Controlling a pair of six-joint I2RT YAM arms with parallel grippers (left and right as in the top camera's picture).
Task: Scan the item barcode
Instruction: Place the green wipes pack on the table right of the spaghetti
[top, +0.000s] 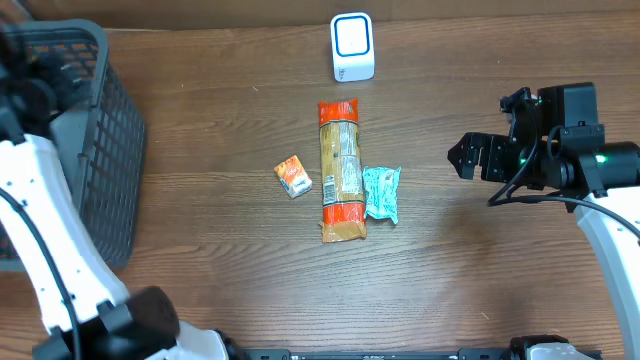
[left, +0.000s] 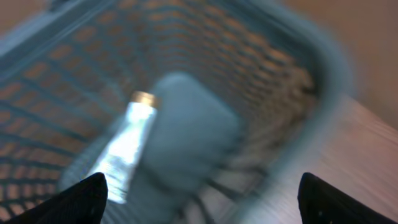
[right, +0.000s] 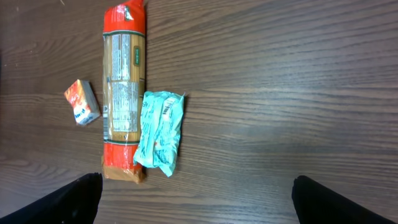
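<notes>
Left end effector (left: 199, 190) wide over basket (left: 205, 43), tube (left: 127, 146) inside, likely scanned; right end effector (right: 196, 186) wide, facing spaghetti pack (right: 123, 93).

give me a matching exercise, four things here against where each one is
Things
1 small orange box
2 teal pouch
3 white scanner
4 silver tube

Places
a inside the basket
b against the right side of the spaghetti packet
c left of the spaghetti packet, apart from it
d farthest from the robot, beyond the spaghetti packet's top end

Pairs: 1-c, 2-b, 3-d, 4-a
</notes>
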